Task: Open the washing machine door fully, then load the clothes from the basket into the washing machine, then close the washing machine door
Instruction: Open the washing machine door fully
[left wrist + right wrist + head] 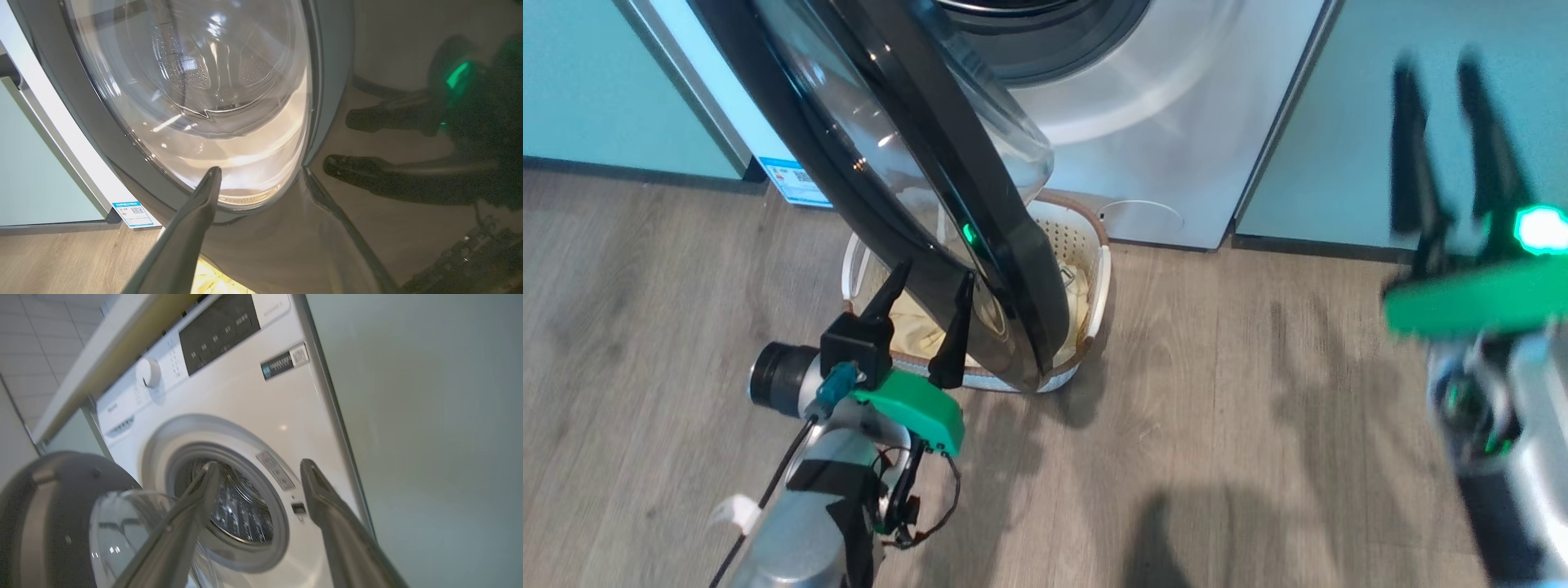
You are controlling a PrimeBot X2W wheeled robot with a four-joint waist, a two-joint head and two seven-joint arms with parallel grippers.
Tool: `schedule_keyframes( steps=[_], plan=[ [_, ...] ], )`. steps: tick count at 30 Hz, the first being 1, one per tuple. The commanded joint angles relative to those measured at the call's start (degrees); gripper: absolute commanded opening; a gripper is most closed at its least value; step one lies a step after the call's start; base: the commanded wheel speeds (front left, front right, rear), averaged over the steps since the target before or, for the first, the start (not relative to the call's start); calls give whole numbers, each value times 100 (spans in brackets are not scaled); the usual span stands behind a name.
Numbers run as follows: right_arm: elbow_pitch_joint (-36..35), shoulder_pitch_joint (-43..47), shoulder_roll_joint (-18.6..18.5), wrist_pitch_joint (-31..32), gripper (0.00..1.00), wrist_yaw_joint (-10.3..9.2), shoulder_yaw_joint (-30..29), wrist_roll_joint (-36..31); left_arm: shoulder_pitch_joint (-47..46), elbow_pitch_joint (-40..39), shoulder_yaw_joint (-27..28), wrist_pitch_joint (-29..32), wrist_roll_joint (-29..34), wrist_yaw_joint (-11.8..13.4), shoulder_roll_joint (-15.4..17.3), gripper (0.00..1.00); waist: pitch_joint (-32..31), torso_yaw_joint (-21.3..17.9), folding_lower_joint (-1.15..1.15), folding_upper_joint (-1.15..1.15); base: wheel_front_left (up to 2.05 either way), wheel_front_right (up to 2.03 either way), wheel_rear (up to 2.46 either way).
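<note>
The washing machine [1176, 98] stands white at the top, with its grey-ringed drum mouth [241, 514] uncovered. The washing machine door [915, 163], glossy black with a clear glass bowl [204, 102], hangs swung out and edge-on over the basket [1086, 245]. Pale yellow clothes [913, 322] lie in the basket, partly hidden by the door. My left gripper [935, 272] is open at the door's lower rim, one finger [192, 228] on the glass side; whether it touches the door I cannot tell. My right gripper [1437, 65] is open and blurred at the right, away from the door, and points at the machine's front [260, 464].
Pale green cabinets [596, 82] flank the washer on both sides [1339, 122]. A blue label [796, 181] sits at the machine's lower corner. Grey wooden floor [1217, 408] spreads in front, with shadows on it.
</note>
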Motion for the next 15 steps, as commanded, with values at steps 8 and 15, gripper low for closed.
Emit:
schedule_keyframes(
  steps=[8, 15],
  plan=[
    [-257, 1783, 316, -35, 100, -15, -830, -1538, 247, -247, 426, -36, 9, 36, 146, 100, -232, -155, 0, 0, 0, 0, 0],
    [-212, 2517, 465, -35, 100, -15, -1046, -1923, 485, -278, 553, -36, -35, 46, 153, 100, -416, -223, 0, 0, 0, 0, 0]
  ],
)
